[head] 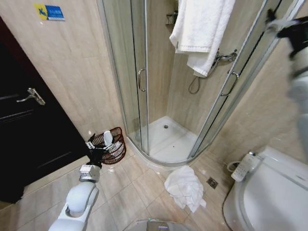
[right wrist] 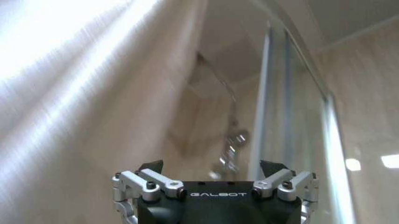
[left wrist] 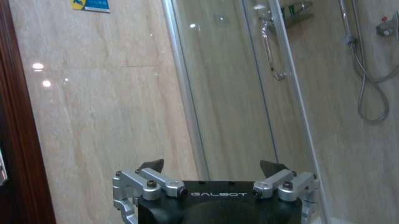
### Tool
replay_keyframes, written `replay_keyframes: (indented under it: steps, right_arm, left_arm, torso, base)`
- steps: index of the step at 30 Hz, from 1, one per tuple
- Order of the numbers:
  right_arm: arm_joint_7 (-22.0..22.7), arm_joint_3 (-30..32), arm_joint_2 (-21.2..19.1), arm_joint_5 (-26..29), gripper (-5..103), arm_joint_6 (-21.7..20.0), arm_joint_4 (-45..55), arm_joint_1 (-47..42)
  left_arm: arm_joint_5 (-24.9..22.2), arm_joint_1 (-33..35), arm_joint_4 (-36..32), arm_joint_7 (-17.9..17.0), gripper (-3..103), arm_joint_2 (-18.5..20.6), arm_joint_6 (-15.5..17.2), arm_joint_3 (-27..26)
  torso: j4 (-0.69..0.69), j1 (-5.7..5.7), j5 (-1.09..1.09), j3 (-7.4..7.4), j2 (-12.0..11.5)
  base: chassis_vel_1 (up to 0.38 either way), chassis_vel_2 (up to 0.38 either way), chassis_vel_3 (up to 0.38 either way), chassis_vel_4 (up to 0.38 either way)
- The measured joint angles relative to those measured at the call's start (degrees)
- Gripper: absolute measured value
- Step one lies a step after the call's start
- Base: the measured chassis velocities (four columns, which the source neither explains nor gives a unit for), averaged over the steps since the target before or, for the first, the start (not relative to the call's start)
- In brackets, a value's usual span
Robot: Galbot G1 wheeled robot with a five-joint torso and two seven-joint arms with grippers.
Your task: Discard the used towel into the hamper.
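A crumpled white towel (head: 185, 186) lies on the tiled floor (head: 130, 192) in front of the glass shower stall (head: 166, 139), well apart from the hamper (head: 111, 146), which stands on the floor by the wall beside the stall. The left claw (head: 97, 146) hangs just beside the hamper's rim, its fingers spread and holding nothing. The right claw (right wrist: 212, 168) is raised high, fingers likewise released. Another white towel (head: 199, 29) hangs over the stall.

Even, soft indoor light; the head view bows straight lines near its edges, and the right arm (head: 299, 72) at its margin is smeared by blur. Left wrist view: small bright glints on the glossy wall tile (left wrist: 93, 116). Right wrist view: strong glare and streaked blur, probably motion.
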Motion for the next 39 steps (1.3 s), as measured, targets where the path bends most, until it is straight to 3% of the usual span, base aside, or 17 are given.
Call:
replay_keyframes:
  steps: [7,16,18,25,39]
  right_arm:
    - [4.08,-6.90,2.90,5.83,100,-2.22,3.99,9.75]
    - [8.68,-15.81,5.80,19.21,100,-6.54,6.75,25.99]
    - [8.99,-16.19,6.13,19.80,100,-6.63,6.57,26.51]
    - [14.42,-17.84,10.55,30.40,100,-9.04,5.39,29.52]
    - [15.69,-16.53,7.92,26.09,100,-12.06,5.11,28.54]
  left_arm:
    - [0.02,0.76,-0.30,-0.02,100,-0.39,-0.25,-1.16]
    - [-0.05,0.65,-0.56,-0.03,100,-1.05,-0.36,-1.81]
    - [-0.05,0.64,-0.54,-0.03,100,-1.05,-0.36,-1.76]
    - [-0.15,0.48,-0.37,0.02,100,-1.29,-0.37,-2.26]
    - [-0.11,0.72,-0.51,0.48,100,-1.37,-0.34,-2.70]
  torso:
    - [0.00,0.67,0.00,0.83,1.57]
    - [-0.03,2.13,0.01,2.56,4.78]
    - [-0.02,2.21,-0.01,2.67,4.96]
    - [-0.02,3.47,0.02,4.10,7.65]
    - [-0.02,5.32,0.03,6.34,11.73]
  base:
    - [0.000,0.000,0.000,0.000]
    - [0.000,0.000,0.000,0.000]
    - [0.000,0.000,0.000,0.000]
    - [0.000,0.000,0.000,0.000]
    - [0.000,0.000,0.000,0.000]
